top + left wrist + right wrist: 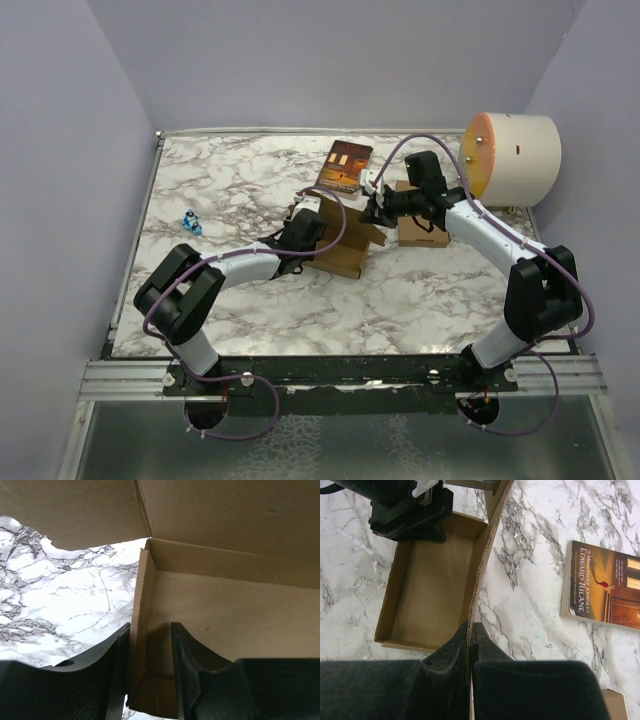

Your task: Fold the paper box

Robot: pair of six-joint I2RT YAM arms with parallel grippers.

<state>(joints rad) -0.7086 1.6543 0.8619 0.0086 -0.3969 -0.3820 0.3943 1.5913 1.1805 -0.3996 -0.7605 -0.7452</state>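
Note:
The paper box (pixel 342 252) is a brown cardboard tray with raised walls, mid-table. In the left wrist view its inner floor (pixel 225 610) and corner show. My left gripper (pixel 305 226) straddles the box's end wall (pixel 141 605): one finger (pixel 117 655) lies against the wall's outside, the other (pixel 182 655) stands inside with a small gap. My right gripper (pixel 376 210) is shut on the thin edge of the box's upright lid flap (pixel 485 555), its fingertips (pixel 470 630) pinched together. The right wrist view shows the open tray (pixel 435 585) and the left gripper (pixel 415 515) at its far end.
A dark red-brown book (pixel 344 165) lies behind the box and shows in the right wrist view (pixel 602 587). Another brown carton (pixel 422 228) sits under the right arm. A cream cylinder with an orange face (pixel 515 158) stands back right. A small blue object (pixel 192 222) lies at the left.

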